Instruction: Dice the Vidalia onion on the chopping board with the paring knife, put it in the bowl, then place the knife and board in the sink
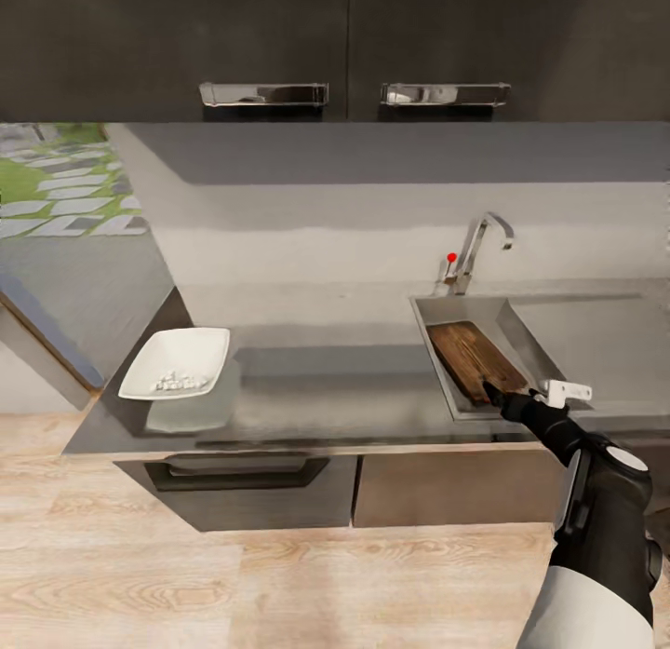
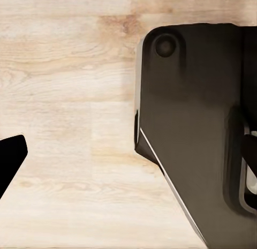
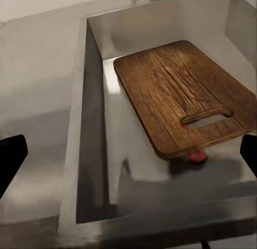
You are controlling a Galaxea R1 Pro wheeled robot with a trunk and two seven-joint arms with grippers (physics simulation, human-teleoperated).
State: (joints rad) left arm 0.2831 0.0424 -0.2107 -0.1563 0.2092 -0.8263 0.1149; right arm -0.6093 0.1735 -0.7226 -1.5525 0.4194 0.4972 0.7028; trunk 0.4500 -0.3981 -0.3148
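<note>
The dark brown chopping board (image 1: 475, 358) lies slanted inside the sink (image 1: 447, 309), slot handle toward the front. In the right wrist view a small red-orange bit, the paring knife (image 3: 196, 156), pokes out from under the handle end of the chopping board (image 3: 171, 93); its blade is hidden. My right gripper (image 1: 493, 395) hovers over the sink's front edge, open, with nothing between its fingers (image 3: 10, 158). At the left of the countertop (image 1: 326, 398) stands the white bowl (image 1: 177, 360) with whitish diced onion (image 1: 177, 382) in it. My left gripper (image 2: 128, 158) hangs open over the wooden floor.
The chrome tap (image 1: 479, 244) with its red knob (image 1: 451, 256) rises behind the sink, and the drainboard (image 1: 605, 342) extends to the right. Dark upper cabinets (image 1: 344, 44) hang above. Cabinet fronts with a bar handle (image 1: 242, 472) sit below the counter edge.
</note>
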